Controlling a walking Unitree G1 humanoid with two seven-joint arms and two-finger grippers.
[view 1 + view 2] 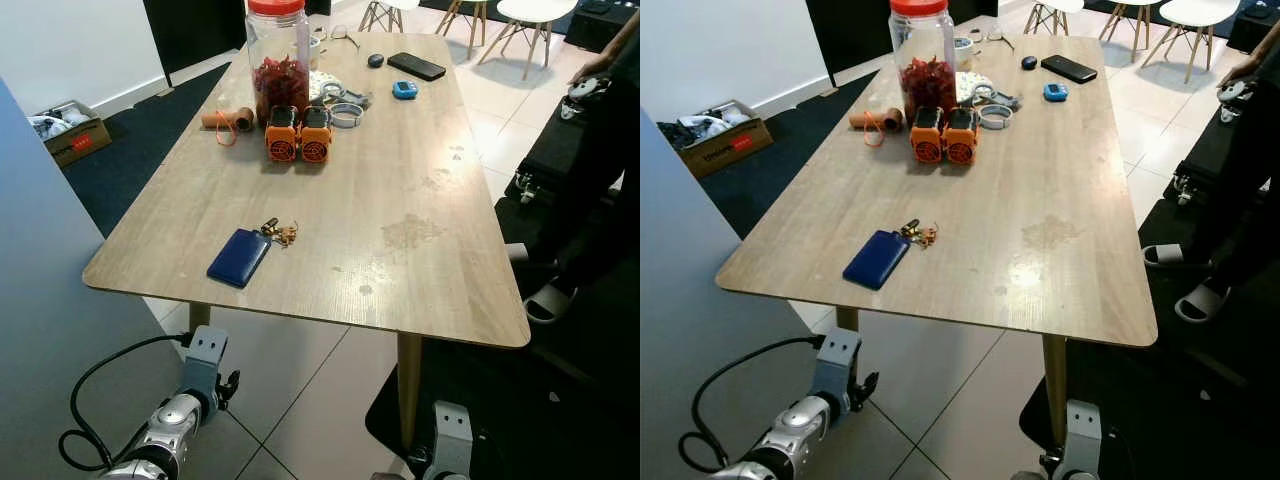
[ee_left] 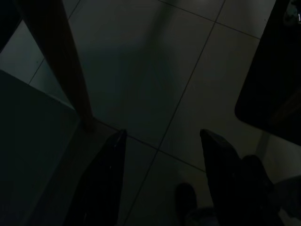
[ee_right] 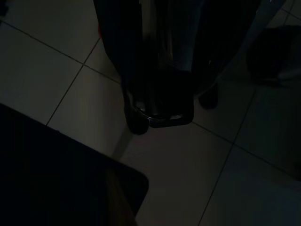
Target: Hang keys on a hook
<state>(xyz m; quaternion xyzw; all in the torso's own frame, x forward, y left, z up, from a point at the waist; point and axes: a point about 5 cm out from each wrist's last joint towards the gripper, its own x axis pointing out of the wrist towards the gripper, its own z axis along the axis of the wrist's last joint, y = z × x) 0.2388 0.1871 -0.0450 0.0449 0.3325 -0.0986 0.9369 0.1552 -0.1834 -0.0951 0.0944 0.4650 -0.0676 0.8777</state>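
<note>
A small bunch of keys (image 1: 280,233) lies on the wooden table (image 1: 420,180) near its front left corner, touching a dark blue flat case (image 1: 240,257). My left arm (image 1: 190,400) hangs low beside the table's front left leg. In the left wrist view my left gripper (image 2: 162,134) is open over the tiled floor, with nothing between its fingers (image 2: 108,174). My right arm (image 1: 450,430) hangs below the table's front edge, and its wrist view is very dark.
Farther back on the table stand a red-lidded jar (image 1: 279,55), two orange devices (image 1: 298,134), a roll of twine (image 1: 228,120), tape rolls and a black phone (image 1: 416,66). A person in dark clothes (image 1: 600,170) stands at the right. A cardboard box (image 1: 70,132) sits at the left.
</note>
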